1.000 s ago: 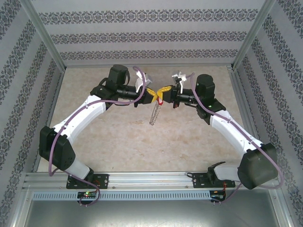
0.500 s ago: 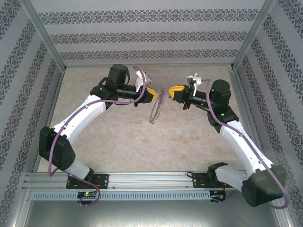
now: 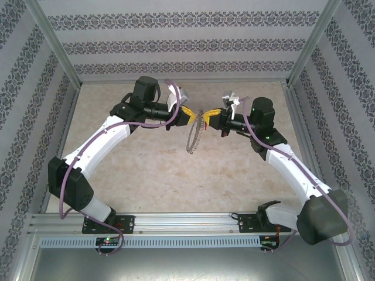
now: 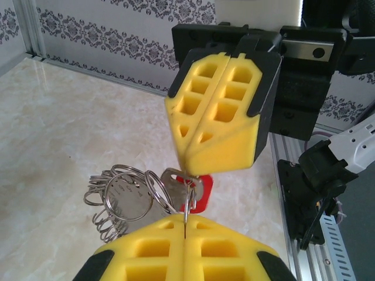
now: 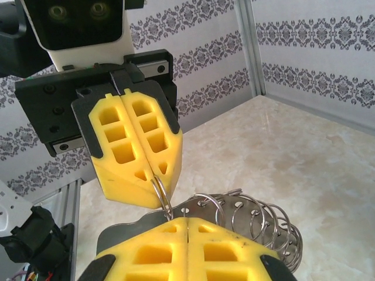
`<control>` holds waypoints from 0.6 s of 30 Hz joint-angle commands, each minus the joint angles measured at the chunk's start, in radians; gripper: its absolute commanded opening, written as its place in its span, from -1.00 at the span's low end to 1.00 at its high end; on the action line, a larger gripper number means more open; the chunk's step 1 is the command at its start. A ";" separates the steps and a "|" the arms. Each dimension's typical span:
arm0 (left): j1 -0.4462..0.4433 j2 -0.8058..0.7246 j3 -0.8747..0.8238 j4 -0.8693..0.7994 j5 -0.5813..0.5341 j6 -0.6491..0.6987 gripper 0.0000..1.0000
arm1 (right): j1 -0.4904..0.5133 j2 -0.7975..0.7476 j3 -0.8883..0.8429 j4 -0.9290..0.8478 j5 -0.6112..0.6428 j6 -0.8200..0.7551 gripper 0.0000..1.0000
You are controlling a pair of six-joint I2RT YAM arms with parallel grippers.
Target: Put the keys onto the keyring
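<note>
Held aloft above the marble surface (image 3: 176, 175): keyring (image 3: 195, 134), pinched in clenched left gripper (image 3: 188, 115) jaws, dangling toward 6 o'clock. Right gripper (image 3: 211, 113) jaws clenched too, tip just above red-headed key (image 4: 202, 192) at the coil's top.

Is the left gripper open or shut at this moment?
Shut. The left gripper closes with no gap, pinching a thin ring of the keyring.

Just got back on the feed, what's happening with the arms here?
The left gripper is shut on one ring of the keyring, whose loop dangles above the table. The right gripper, also shut, meets it tip to tip at the red key. Whether the key is threaded on is unclear.
</note>
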 commanded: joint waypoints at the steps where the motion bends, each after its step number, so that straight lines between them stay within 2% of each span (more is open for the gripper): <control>1: -0.017 0.014 0.048 -0.029 0.036 0.036 -1.00 | 0.018 0.009 0.023 0.017 -0.019 -0.040 -1.00; 18: -0.021 0.031 0.055 -0.043 0.038 0.040 -1.00 | 0.044 -0.021 0.034 0.019 -0.004 -0.053 -1.00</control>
